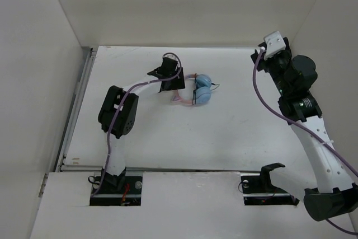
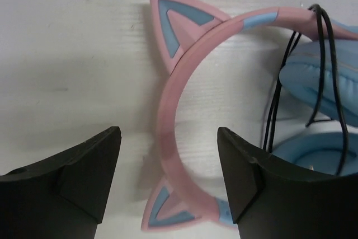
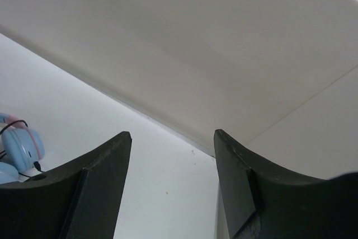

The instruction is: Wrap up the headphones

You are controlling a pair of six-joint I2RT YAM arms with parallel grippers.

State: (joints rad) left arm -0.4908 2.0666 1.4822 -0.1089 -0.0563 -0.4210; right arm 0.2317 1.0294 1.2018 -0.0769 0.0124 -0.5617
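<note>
White table; headphones cups cut off; left claw, right claw apart.

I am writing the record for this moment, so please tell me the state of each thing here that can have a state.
Pink cat-ear headphones with light blue round ear cups: lying flat on the white table, not gripped.
Thin black cable: looped over the headband and ear cups.
Left gripper: open, over the headband, not gripping it.
Right gripper: open, empty, far from the headphones.

Right gripper, jaws apart, above white table; headphones at left edge.
</note>
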